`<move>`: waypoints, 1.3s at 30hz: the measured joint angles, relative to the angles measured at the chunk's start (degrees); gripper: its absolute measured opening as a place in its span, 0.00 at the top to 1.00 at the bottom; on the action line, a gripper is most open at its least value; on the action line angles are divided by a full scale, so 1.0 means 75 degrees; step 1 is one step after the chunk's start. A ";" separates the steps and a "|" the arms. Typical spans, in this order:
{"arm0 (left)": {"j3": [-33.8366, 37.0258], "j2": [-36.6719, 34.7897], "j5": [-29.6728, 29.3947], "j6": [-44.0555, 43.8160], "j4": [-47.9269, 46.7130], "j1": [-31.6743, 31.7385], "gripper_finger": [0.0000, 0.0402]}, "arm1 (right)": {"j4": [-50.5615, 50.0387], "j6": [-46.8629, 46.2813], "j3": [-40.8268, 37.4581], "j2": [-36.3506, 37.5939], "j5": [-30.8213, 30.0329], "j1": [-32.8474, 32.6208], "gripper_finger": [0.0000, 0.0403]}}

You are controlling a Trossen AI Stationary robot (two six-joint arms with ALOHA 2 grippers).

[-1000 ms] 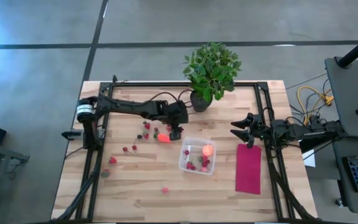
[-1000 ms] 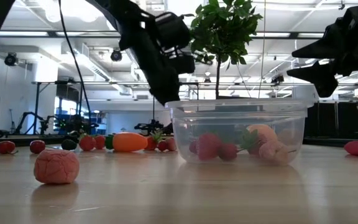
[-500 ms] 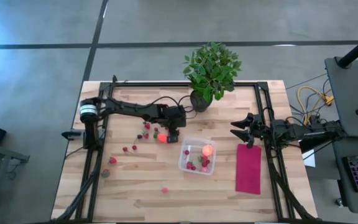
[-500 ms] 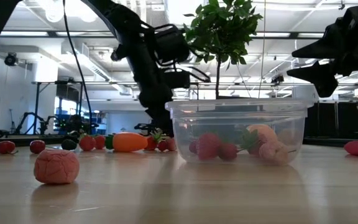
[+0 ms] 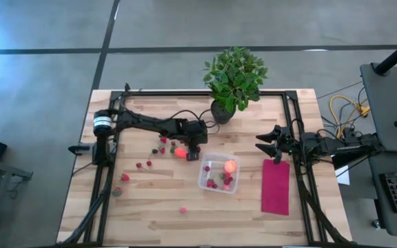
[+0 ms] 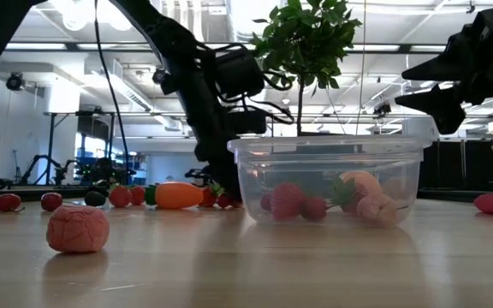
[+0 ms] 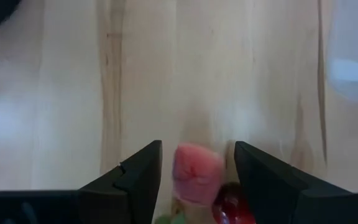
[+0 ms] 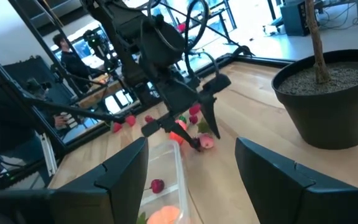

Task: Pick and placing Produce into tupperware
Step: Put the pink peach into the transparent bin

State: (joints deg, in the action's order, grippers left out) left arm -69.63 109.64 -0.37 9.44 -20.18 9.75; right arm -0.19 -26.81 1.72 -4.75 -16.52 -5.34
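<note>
We find the left gripper (image 7: 196,167) with its fingers (image 7: 135,180) spread, a pale pink piece (image 7: 197,180) lying between them on the wood and a small dark red berry (image 7: 235,210) just beside that piece. In the high view the left gripper (image 5: 191,142) sits low over the table (image 5: 150,200), just beside the orange-red piece with green top (image 5: 180,151) and close to the near corner of the tupperware (image 5: 209,180). We cannot tell from that view whether a finger touches the orange-red piece. The tupperware stands upright near the table's middle and holds the round orange-pink fruit (image 5: 230,166) together with several small red berries (image 5: 224,182). More loose berries (image 5: 143,164) are scattered on the wood on the left arm's side, and one lone berry (image 5: 182,210) lies toward the front edge. The right gripper (image 5: 265,142) hangs above the table near the magenta cloth (image 5: 276,186), well apart from the tupperware, its fingers (image 8: 123,171) spread wide and holding nothing. A potted plant (image 5: 233,79) stands at the table's far edge, behind the left gripper.
</note>
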 joint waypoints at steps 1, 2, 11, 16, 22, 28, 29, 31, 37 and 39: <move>0.0000 0.0004 -0.0010 0.0000 -0.0038 -0.0001 0.53 | 0.0003 -0.0003 0.0000 -0.0001 -0.0002 0.0003 0.42; 0.0000 0.0004 -0.0045 -0.0001 -0.0029 -0.0013 0.53 | 0.0003 0.0000 0.0003 -0.0012 0.0001 0.0003 0.42; 0.0165 0.0006 -0.0908 0.0048 0.0003 -0.0011 0.53 | 0.0000 -0.0001 0.0003 -0.0090 0.0001 0.0000 0.42; 0.0291 -0.0008 -0.0908 0.0016 0.0096 -0.0016 0.55 | 0.0003 0.0000 0.0003 -0.0087 -0.0002 0.0000 0.42; 0.0268 -0.0008 -0.0879 0.0023 0.0080 -0.0028 0.69 | 0.0003 -0.0002 0.0003 -0.0087 0.0000 0.0001 0.42; 0.0266 -0.0106 -0.0890 0.0038 -0.0063 -0.0025 0.82 | 0.0003 -0.0003 0.0003 -0.0087 -0.0002 0.0000 0.42; 0.0258 -0.0190 -0.0918 0.0042 -0.0126 -0.0014 0.82 | 0.0003 -0.0001 0.0003 -0.0087 -0.0001 0.0000 0.42; 0.0185 -0.0439 -0.1004 0.0026 -0.0110 -0.0011 0.82 | 0.0003 -0.0003 0.0003 -0.0087 -0.0002 0.0002 0.42; 0.0143 -0.1795 -0.0717 -0.0010 -0.0162 -0.0035 0.81 | 0.0003 -0.0003 0.0003 -0.0087 -0.0002 0.0001 0.42; 0.0143 -0.2194 0.0210 -0.0019 -0.0086 -0.0038 0.81 | 0.0001 -0.0003 0.0003 -0.0083 0.0000 0.0001 0.42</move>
State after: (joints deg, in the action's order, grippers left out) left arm -68.55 93.19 1.20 9.30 -20.83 9.46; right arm -0.18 -26.83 1.74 -5.38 -16.52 -5.34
